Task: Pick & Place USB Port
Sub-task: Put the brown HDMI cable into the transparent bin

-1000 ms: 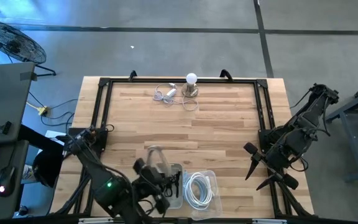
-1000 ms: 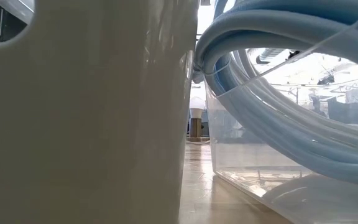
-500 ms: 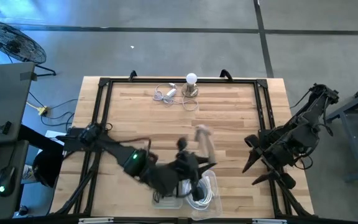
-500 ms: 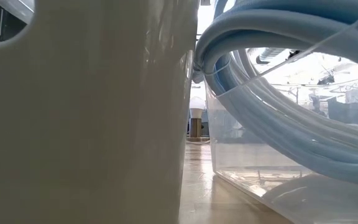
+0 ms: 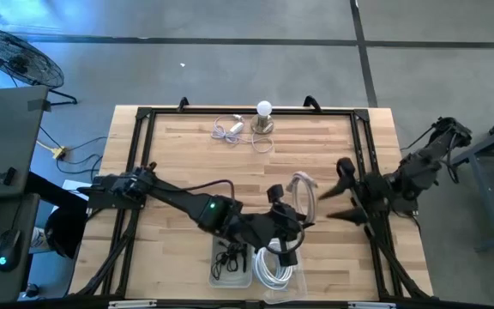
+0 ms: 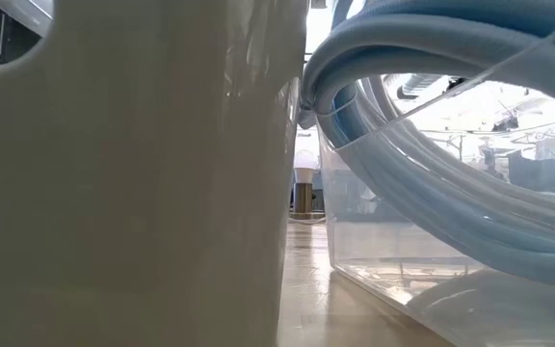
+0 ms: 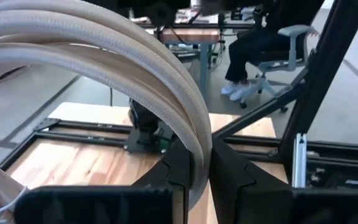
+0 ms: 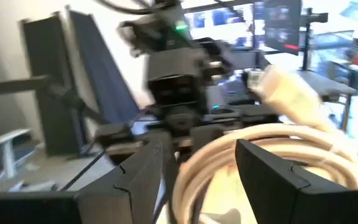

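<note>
- Across the table's near half, the left arm stretches high toward the right, its left gripper (image 5: 288, 209) clamped on a coiled white cable (image 5: 303, 194).
- Facing it, the right gripper (image 5: 340, 191) holds its fingers spread, the cable's coil just beside them.
- Near the front edge, clear bins (image 5: 283, 275) hold another white coil.

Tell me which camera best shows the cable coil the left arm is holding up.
The left wrist view: a large part of the cable coil shows sharply in that camera. The right wrist view shows only part of the loop, blurred. The high view shows it small; the low view misses it.
</note>
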